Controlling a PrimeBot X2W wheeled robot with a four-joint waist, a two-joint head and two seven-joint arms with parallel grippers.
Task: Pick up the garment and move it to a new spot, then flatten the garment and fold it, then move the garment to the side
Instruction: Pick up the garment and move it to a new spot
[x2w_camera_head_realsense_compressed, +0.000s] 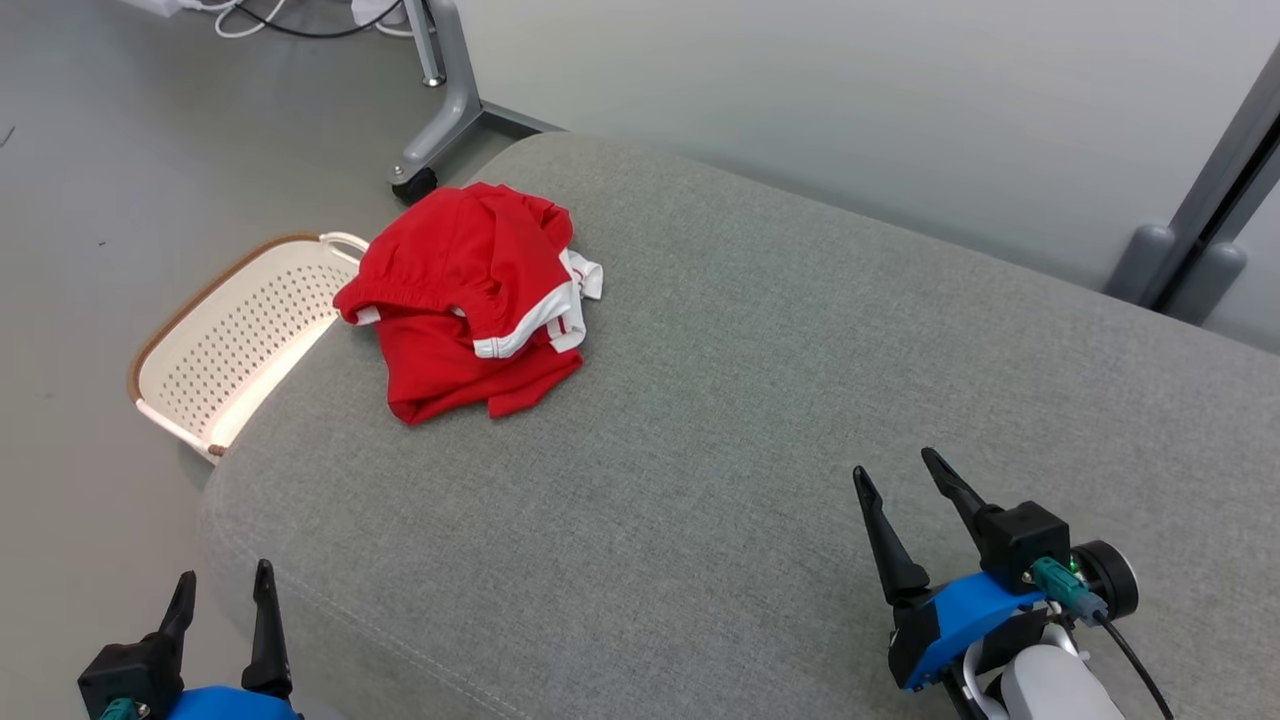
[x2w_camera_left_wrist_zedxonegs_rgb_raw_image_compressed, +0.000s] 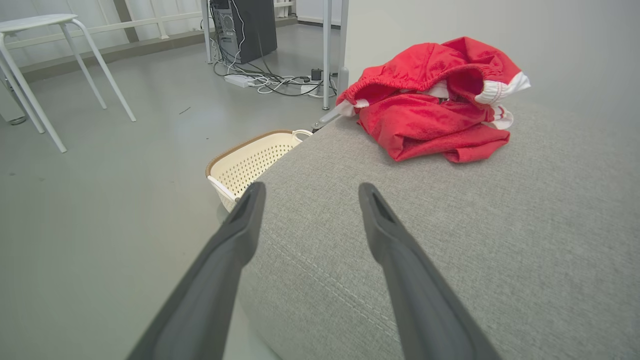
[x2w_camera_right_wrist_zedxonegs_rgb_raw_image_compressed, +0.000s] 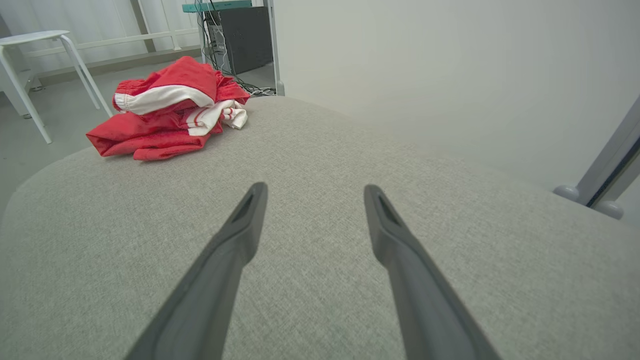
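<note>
Left end effector (x2w_camera_head_realsense_compressed: 225, 572), right end effector (x2w_camera_head_realsense_compressed: 892, 462) agape; garment (x2w_camera_head_realsense_compressed: 460, 290) on cushion (x2w_camera_head_realsense_compressed: 700, 420), outside basket (x2w_camera_head_realsense_compressed: 228, 342).

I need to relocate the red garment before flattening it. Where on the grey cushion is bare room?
The grey cushion is bare from the red garment across to the right claw and beyond, rightward. The only crowding is the far-left corner, where the garment lies by the basket.

garment (x2w_camera_head_realsense_compressed: 455, 300): red cloth, soft and matt; white trim, also cloth.
bench (x2w_camera_head_realsense_compressed: 700, 450): grey woven upholstery, coarse-grained, matt.
basket (x2w_camera_head_realsense_compressed: 230, 340): cream plastic, smooth, perforated; brown rim.
floor (x2w_camera_head_realsense_compressed: 80, 200): grey, smooth, faint sheen.
left end effector (x2w_camera_head_realsense_compressed: 225, 571), right end effector (x2w_camera_head_realsense_compressed: 894, 461): dark matt fingers; smooth blue plastic-looking housings.
</note>
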